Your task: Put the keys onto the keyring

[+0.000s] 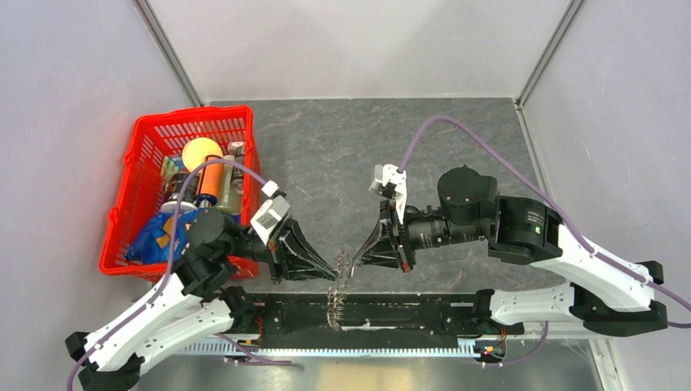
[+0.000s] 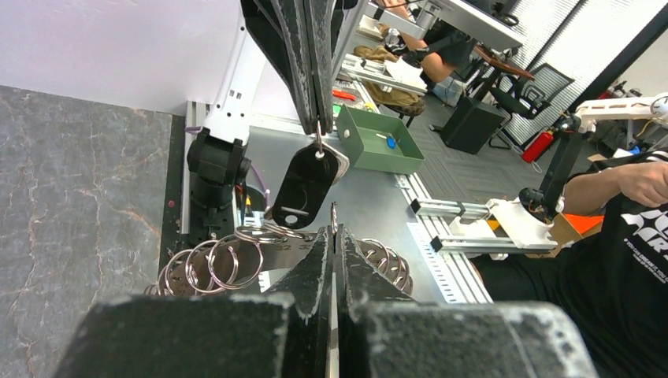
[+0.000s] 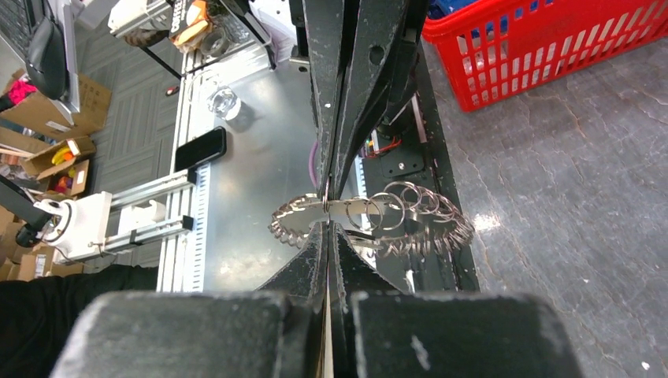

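My two grippers meet tip to tip above the table's near edge. My left gripper (image 1: 332,265) (image 2: 334,233) is shut on the edge of the keyring (image 1: 336,297), a grey metal wreath strung with several split rings (image 2: 213,264) (image 3: 410,220), which hangs between the arms. My right gripper (image 1: 352,259) (image 3: 327,227) is shut on the small loop of the key. The key's black head (image 2: 303,185) dangles from the right gripper's tips just above the keyring in the left wrist view. The key is hidden in the right wrist view.
A red basket (image 1: 195,118) holding bottles, a yellow ball and packets stands at the left, close to my left arm. The black base rail (image 1: 407,314) runs along the near edge under the keyring. Grey walls close in the table's sides and back.
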Available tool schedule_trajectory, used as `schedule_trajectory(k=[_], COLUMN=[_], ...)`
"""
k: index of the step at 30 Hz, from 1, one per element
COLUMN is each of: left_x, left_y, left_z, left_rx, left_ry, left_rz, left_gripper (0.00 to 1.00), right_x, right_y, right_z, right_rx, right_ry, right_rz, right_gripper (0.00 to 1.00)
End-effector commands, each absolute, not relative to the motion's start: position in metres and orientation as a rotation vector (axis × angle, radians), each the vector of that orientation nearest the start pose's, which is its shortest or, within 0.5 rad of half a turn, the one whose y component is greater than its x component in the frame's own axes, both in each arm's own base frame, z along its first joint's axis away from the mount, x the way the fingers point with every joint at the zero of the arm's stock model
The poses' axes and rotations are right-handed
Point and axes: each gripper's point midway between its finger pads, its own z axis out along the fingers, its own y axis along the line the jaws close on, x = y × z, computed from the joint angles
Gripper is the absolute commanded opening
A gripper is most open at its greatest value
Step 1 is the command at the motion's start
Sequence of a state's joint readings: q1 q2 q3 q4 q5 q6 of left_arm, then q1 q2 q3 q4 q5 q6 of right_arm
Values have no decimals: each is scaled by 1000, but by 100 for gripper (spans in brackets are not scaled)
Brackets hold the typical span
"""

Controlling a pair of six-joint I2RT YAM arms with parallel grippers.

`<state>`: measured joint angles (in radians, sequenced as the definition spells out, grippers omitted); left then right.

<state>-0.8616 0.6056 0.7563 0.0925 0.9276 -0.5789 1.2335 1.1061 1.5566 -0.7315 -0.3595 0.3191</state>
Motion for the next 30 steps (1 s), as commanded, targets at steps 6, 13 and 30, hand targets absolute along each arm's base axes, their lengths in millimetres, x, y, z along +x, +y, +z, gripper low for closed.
schedule_trajectory(k=[6,13,30], left_x=[13,16,15], left_y=[-255,-258,-257], left_z=[391,392,390], left_rx=[1138,1134,1133], left_ry=[1191,1194,1197], left_rz=[-1736,-1730,-1735], left_gripper=[2,2,2], right_x=[22,22,30], right_y=[303,302,316], right_z=[410,411,407], right_rx=[-1274,-1300,-1324], right_ry=[1668,1647,1636], right_rz=[1329,1314,1253], right_gripper=[0,0,0])
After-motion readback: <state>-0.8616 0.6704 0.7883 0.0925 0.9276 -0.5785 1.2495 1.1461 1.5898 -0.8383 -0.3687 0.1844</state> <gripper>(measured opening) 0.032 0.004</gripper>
